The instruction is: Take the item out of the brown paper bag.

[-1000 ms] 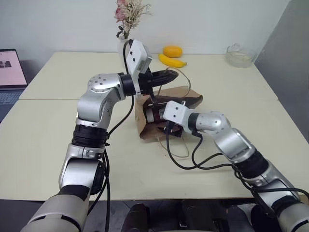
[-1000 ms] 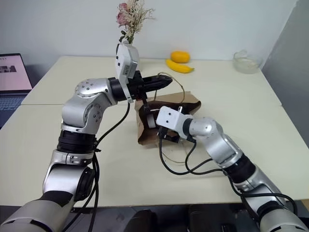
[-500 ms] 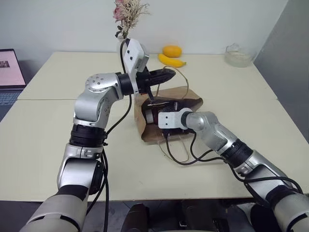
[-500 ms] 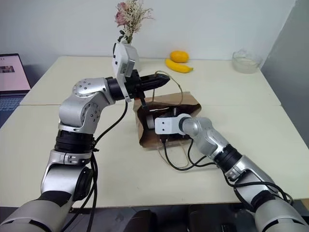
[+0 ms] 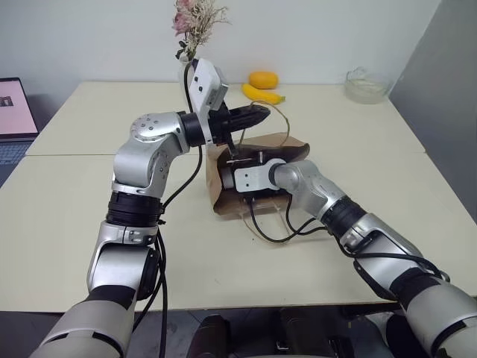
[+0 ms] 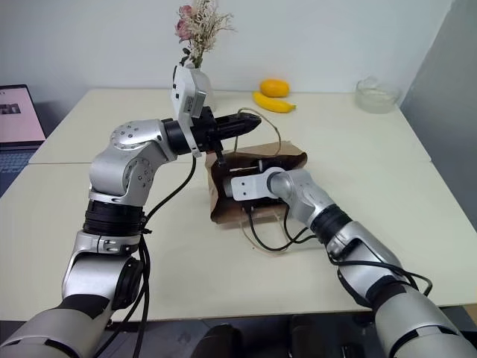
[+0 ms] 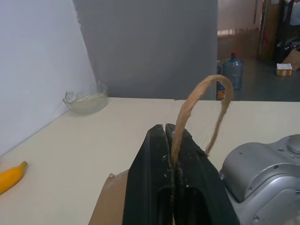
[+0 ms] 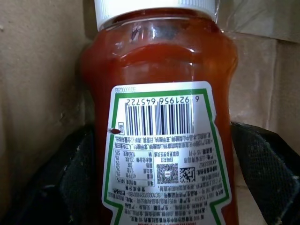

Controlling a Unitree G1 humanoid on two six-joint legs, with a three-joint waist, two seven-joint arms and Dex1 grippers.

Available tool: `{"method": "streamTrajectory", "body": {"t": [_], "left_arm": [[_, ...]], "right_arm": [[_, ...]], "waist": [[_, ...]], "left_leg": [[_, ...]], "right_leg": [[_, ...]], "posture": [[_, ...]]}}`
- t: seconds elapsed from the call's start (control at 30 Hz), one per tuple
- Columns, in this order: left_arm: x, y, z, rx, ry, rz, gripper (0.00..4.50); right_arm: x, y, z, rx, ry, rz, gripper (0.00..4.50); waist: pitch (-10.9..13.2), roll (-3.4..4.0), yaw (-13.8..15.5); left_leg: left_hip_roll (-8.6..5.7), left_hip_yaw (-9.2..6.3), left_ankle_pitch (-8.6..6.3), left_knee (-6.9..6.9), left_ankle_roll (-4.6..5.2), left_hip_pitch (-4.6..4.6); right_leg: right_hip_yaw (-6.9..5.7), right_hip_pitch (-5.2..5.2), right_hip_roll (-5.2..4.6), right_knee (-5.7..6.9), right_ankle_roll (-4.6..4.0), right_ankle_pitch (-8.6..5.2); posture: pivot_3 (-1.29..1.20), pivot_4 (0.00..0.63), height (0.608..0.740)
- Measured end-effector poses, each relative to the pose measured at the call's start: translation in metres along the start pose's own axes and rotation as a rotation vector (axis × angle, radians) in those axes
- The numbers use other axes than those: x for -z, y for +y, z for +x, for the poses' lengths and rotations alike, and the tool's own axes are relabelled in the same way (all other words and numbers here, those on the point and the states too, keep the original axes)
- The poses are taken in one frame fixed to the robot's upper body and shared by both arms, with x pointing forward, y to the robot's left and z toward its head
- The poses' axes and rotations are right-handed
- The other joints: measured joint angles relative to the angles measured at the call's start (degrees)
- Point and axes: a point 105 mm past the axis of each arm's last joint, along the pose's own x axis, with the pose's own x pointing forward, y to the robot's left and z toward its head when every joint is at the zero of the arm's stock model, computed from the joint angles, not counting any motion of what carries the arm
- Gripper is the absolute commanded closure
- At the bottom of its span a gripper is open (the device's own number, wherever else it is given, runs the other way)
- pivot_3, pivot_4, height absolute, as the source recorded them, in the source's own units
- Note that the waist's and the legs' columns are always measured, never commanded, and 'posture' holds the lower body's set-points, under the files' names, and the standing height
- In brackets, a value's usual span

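Observation:
The brown paper bag point(image 5: 218, 188) lies on its side on the table with its mouth held up. My left gripper point(image 5: 257, 115) is shut on one twine handle point(image 7: 220, 89) and holds it above the bag. My right gripper point(image 8: 161, 154) is reached inside the bag, open. Its black fingers point(image 8: 70, 187) stand on either side of the item point(image 8: 159, 61), a red sauce bottle with a white cap and a white barcode label. I cannot tell whether the fingers touch it. In the head views all of the item but its white cap is hidden inside the bag behind my right wrist point(image 5: 250, 177).
A banana point(image 5: 262, 95) and an orange fruit point(image 5: 265, 79) lie at the table's far side. A glass bowl point(image 5: 367, 86) sits at the far right, a vase of dried flowers point(image 5: 195, 22) behind my left arm, and a laptop point(image 5: 15, 104) at the left edge.
My right gripper has pushed further into the bag's mouth and rolled at the wrist. My left gripper has kept still, holding the handle up.

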Motion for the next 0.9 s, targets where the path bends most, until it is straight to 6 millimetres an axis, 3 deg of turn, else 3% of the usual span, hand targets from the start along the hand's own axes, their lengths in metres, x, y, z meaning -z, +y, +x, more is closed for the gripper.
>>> {"method": "streamTrajectory", "body": {"t": [0.07,0.1,0.5,0.73,0.9], "left_arm": [[0.000,0.000,0.000,-0.001,0.000,0.000,4.50],[0.000,0.000,0.000,-0.001,0.000,0.000,4.50],[-0.001,0.001,-0.001,-0.004,-0.001,0.012,4.50],[0.000,0.005,-0.004,-0.020,0.005,0.019,4.50],[0.003,0.007,-0.005,-0.031,0.013,0.031,4.50]], "right_arm": [[0.001,0.001,0.002,-0.017,-0.001,0.001,1.20],[0.002,0.001,0.003,-0.021,-0.002,0.006,1.26],[0.002,-0.002,-0.003,0.006,-0.057,0.026,1.27],[-0.013,0.009,-0.029,0.002,-0.218,0.128,1.27],[-0.010,0.010,-0.048,-0.003,-0.235,0.126,1.27]], "waist": [[0.00,0.00,-0.03],[-0.01,0.00,-0.04],[-0.03,0.01,0.05],[0.00,0.05,0.09],[0.04,0.06,0.11]], "left_leg": [[0.00,0.01,0.00,0.00,0.00,0.07],[0.00,0.01,0.00,0.00,0.00,0.08],[0.01,-0.03,0.00,0.00,0.00,-0.07],[0.00,-0.10,0.00,-0.03,0.00,-0.28],[-0.05,-0.12,-0.01,-0.04,0.00,-0.31]], "right_leg": [[0.01,0.04,0.00,0.04,-0.01,0.01],[0.01,0.04,0.01,0.05,-0.01,0.01],[-0.01,-0.04,0.00,0.00,-0.01,0.01],[-0.04,-0.19,-0.20,-0.06,-0.01,0.01],[-0.08,-0.20,-0.22,-0.07,0.00,0.00]], "posture": [[0.00,0.150,0.740],[0.00,0.150,0.740],[0.00,0.150,0.740],[0.00,0.150,0.740],[0.00,0.150,0.740]]}}
